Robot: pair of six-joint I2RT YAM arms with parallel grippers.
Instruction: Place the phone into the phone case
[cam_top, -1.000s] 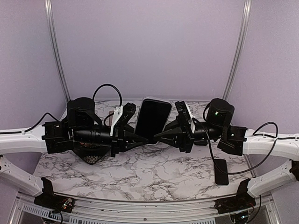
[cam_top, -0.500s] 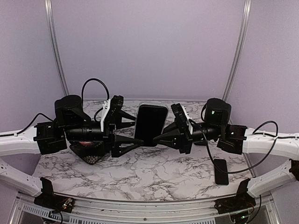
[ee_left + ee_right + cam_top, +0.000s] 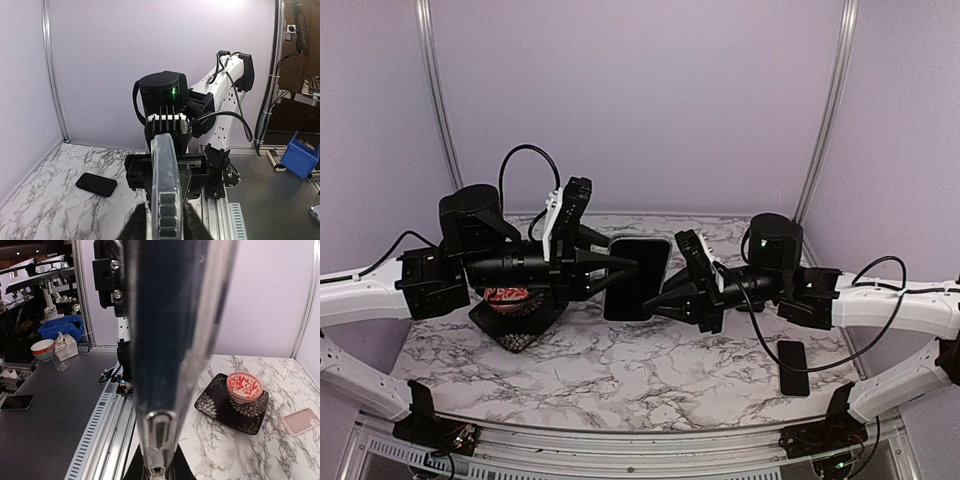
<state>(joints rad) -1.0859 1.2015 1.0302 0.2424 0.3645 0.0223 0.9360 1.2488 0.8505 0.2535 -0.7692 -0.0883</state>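
Observation:
A dark phone case with a clear rim [image 3: 636,278] hangs upright in the air between my two arms. I cannot tell whether a phone sits inside it. My right gripper [image 3: 661,293] is shut on its lower right edge; the right wrist view shows the case [image 3: 170,340] edge-on between the fingers [image 3: 134,471]. My left gripper [image 3: 620,257] is open, its fingers straddling the case's left edge. In the left wrist view the clear rim [image 3: 165,175] stands between the fingers [image 3: 136,225] with a thin gap. A black phone [image 3: 793,367] lies flat on the table at the right [image 3: 96,184].
A black patterned plate [image 3: 517,325] with a red-and-white bowl [image 3: 504,297] sits under my left arm; they also show in the right wrist view as plate [image 3: 220,407] and bowl [image 3: 245,386]. A small pink flat thing [image 3: 301,420] lies near them. The table is marble-patterned [image 3: 620,370].
The case, held by my right gripper, has dropped lower and to the left. My left gripper, shut one second ago, opened, drew back, then came forward so its fingers straddle the case.

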